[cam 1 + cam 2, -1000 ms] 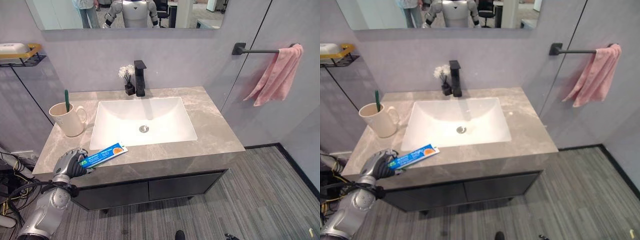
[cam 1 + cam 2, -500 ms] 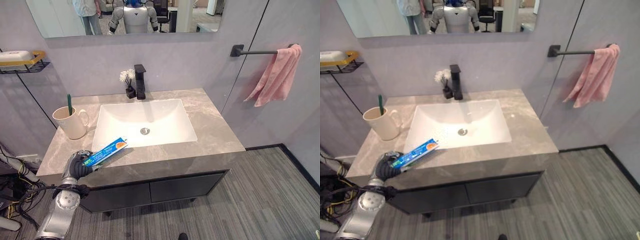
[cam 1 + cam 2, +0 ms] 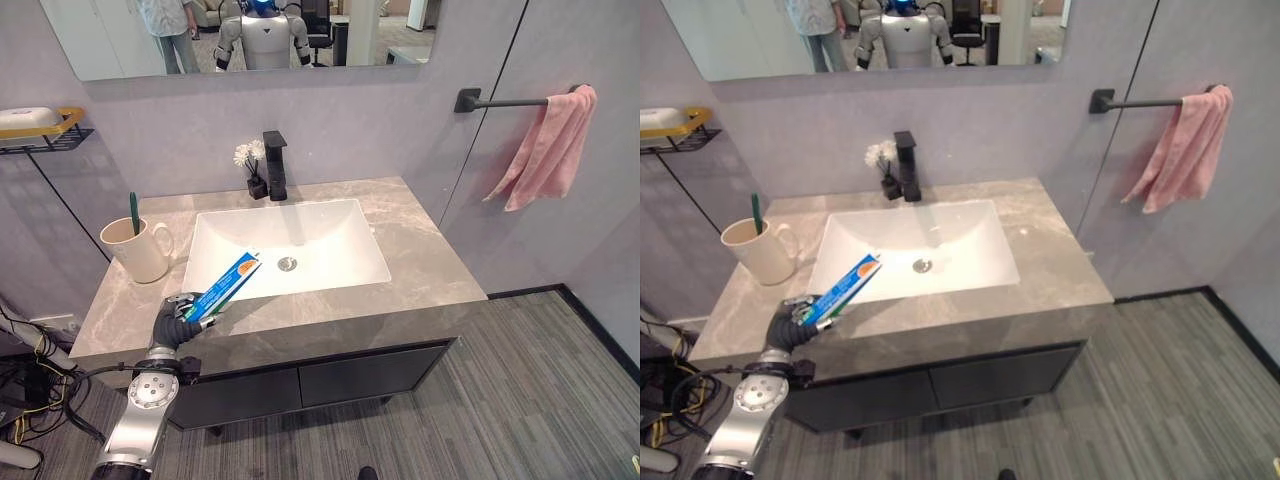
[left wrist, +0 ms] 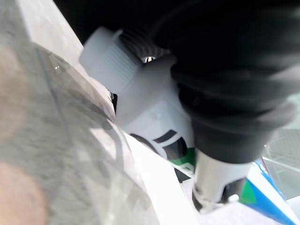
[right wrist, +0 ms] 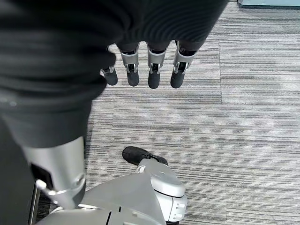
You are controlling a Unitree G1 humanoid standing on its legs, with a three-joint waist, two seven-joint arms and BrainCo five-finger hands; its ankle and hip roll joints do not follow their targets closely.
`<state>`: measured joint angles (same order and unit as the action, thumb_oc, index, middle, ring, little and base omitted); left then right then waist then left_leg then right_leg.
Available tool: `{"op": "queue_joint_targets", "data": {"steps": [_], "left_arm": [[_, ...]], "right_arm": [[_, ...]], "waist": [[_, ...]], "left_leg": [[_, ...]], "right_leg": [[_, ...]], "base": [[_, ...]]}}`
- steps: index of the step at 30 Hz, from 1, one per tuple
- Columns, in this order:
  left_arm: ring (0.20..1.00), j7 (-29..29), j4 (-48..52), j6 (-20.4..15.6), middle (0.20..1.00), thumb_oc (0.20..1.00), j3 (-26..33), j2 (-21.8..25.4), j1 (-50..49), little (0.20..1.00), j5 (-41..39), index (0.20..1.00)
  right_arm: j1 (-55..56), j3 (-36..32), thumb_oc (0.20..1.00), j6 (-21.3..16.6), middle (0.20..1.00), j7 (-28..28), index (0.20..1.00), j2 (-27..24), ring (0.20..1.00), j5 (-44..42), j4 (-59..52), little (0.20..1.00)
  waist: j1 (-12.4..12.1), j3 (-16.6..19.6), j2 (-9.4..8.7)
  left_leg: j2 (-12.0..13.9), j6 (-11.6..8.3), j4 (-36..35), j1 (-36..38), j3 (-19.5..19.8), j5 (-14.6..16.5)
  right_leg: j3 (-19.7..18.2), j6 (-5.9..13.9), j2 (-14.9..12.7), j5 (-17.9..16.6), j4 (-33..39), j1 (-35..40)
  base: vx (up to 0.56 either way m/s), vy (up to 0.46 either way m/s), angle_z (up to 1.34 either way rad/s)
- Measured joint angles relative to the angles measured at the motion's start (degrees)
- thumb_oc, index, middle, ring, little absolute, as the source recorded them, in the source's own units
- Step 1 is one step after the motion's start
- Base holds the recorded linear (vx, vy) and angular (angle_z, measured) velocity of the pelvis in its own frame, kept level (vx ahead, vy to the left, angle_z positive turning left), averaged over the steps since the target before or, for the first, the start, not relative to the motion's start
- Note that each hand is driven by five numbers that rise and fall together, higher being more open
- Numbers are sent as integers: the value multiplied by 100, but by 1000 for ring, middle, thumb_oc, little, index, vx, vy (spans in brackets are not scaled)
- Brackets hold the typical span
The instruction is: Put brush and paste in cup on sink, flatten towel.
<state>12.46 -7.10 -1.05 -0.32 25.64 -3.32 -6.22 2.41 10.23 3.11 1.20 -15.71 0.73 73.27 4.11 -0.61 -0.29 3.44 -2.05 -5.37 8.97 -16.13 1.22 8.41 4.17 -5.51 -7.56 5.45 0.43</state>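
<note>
Blue toothpaste tube (image 3: pixel 226 285) slants up from the left hand (image 3: pixel 178 320), whose fingers clasp its lower end.

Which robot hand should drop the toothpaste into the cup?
The left hand. It already grips the toothpaste tube at the counter's front edge, close to the cup holding the toothbrush. The right hand hangs open over the floor.
</note>
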Motion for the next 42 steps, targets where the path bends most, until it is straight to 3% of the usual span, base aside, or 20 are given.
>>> {"op": "queue_joint_targets", "data": {"steps": [12, 19, 20, 24, 26, 28, 30, 31, 34, 37, 41, 42], "left_arm": [[200, 541, 550, -35, 200, 200, 27, 151, 689, 200, 624, 200], [200, 971, 913, -152, 200, 200, 58, 768, 1235, 200, 1523, 200], [200, 1028, 1061, -156, 200, 200, 206, 917, 1352, 200, 1779, 200], [200, 1238, 1076, -220, 200, 200, 265, 1050, 1807, 200, 2020, 200], [200, 1357, 1094, -215, 200, 200, 308, 1298, 1942, 200, 2196, 200], [200, 1413, 1102, -224, 200, 200, 342, 1442, 2211, 200, 2515, 200], [200, 1459, 1105, -224, 200, 200, 353, 1438, 2386, 200, 2558, 200], [200, 1528, 1108, -222, 200, 200, 350, 1442, 2540, 200, 2735, 200], [200, 1593, 1116, -244, 200, 200, 297, 1440, 2880, 200, 2913, 200], [200, 1622, 1137, -255, 200, 200, -81, 1448, 3514, 200, 2935, 200], [200, 1610, 1226, -429, 200, 200, -602, 1440, 3918, 200, 2916, 200], [200, 1604, 1218, -425, 200, 200, -810, 1421, 4109, 200, 2903, 200]], "right_arm": [[45, -324, 1000, -23, 1000, 121, 1000, -135, 1000, -402, 22, 1000], [183, -1383, 1000, -133, 1000, 261, 1000, -313, 1000, -1450, 13, 1000], [173, -1645, 1000, -153, 1000, 284, 1000, -463, 1000, -1762, -15, 1000], [132, -2014, 1000, -262, 1000, 542, 1000, -962, 1000, -2194, -372, 1000], [142, -2536, 1000, -283, 1000, 824, 1000, -1286, 1000, -2299, -1507, 1000], [78, -2781, 1000, -591, 1000, 1317, 1000, -1682, 1000, -2317, -3058, 1000], [-10, -2873, 1000, -688, 1000, 1585, 1000, -1744, 1000, -2328, -4220, 1000], [-113, -2983, 1000, -937, 1000, 1736, 1000, -1729, 1000, -2298, -5391, 1000], [-644, -2778, 1000, -1429, 1000, 1858, 1000, -1592, 1000, -2523, -6269, 1000], [-1562, -1801, 1000, -1876, 1000, 1490, 1000, -1271, 1000, -3655, -7128, 1000], [-2212, -853, 1000, -1956, 1000, 947, 1000, -1007, 1000, -4681, -7101, 1000], [-2597, -317, 1000, -1950, 1000, 817, 1000, -824, 1000, -5165, -7099, 1000]], "waist": [[26, 24, -45], [173, 46, -171], [277, 35, -188], [309, 24, -164], [363, -19, -94], [491, -43, -13], [583, -47, 37], [600, -77, 127], [602, -42, 188], [603, -1, 205], [419, 81, 222], [329, 120, 243]], "left_leg": [[7, 0, -1, 25, -3, 4], [12, -15, -4, 3, -38, 15], [10, -20, -4, -1, -53, 18], [-1, -24, -6, 12, -103, 23], [-5, -8, -9, 42, -200, 60], [0, 4, -13, 99, -226, 73], [8, -8, -10, 140, -226, 64], [8, -32, -11, 193, -235, 50], [11, -30, -12, 199, -275, 54], [7, -48, -10, 204, -312, 38], [15, -52, -9, 199, -292, 36], [18, -55, -4, 196, -293, 31]], "right_leg": [[-7, 4, 10, 4, 0, 15], [-37, 5, 25, 6, -1, 5], [-52, 7, 24, 3, 0, -2], [-101, 16, 22, -1, -1, -11], [-199, 19, 37, -29, 0, -31], [-233, 23, 48, -26, -1, 0], [-237, 5, 68, -31, 0, 35], [-247, -9, 69, -44, -16, 78], [-289, -14, 79, -61, -36, 80], [-317, -22, 79, -69, -44, 62], [-303, -7, 79, -58, -47, 66], [-300, -9, 82, -59, -46, 59]], "base": [[0, 0, 0], [4, 7, -3], [5, 12, -3], [-1, 15, -8], [13, 28, -21], [5, 27, -9], [3, 7, -2], [-2, 4, -3], [-11, -3, -8], [-28, -16, -4], [-11, -6, 0], [-31, -30, 2]]}}
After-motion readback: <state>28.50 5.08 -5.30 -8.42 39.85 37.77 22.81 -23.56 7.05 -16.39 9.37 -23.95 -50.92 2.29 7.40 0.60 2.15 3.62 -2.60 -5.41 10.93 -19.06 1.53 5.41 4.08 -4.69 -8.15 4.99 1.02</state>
